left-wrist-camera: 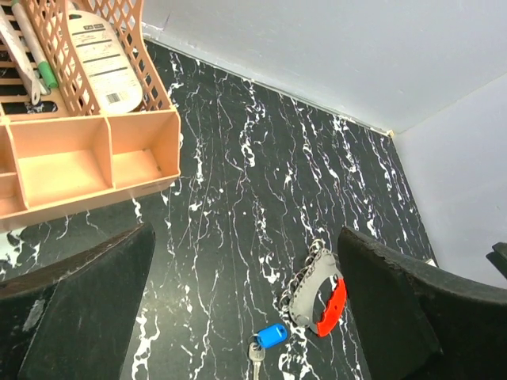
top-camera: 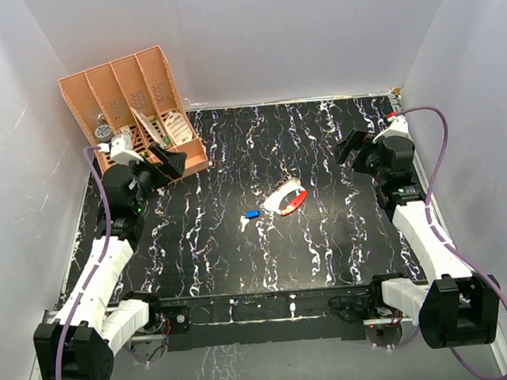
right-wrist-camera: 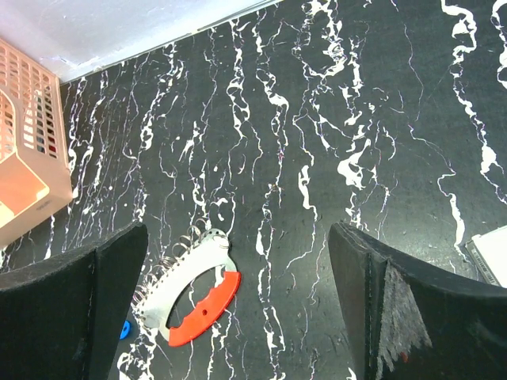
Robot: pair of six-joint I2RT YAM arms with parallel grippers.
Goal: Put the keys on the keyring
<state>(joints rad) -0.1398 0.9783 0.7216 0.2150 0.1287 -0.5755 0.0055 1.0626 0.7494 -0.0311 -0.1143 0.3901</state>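
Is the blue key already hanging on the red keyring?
No, the blue key lies on the table, apart from the red keyring.

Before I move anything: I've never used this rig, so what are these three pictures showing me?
The overhead view shows two robot arms bolted at the near edge of a black marbled table. The other two pictures come from cameras on each wrist; the dark shapes at their lower corners are that arm's own fingers. The left gripper hangs near a peach organizer at the back left; the right gripper is at the back right. Both are open and hold nothing. Mid-table lie the keyring, a red-and-silver loop, and beside it, apart from it, a small blue-headed key.
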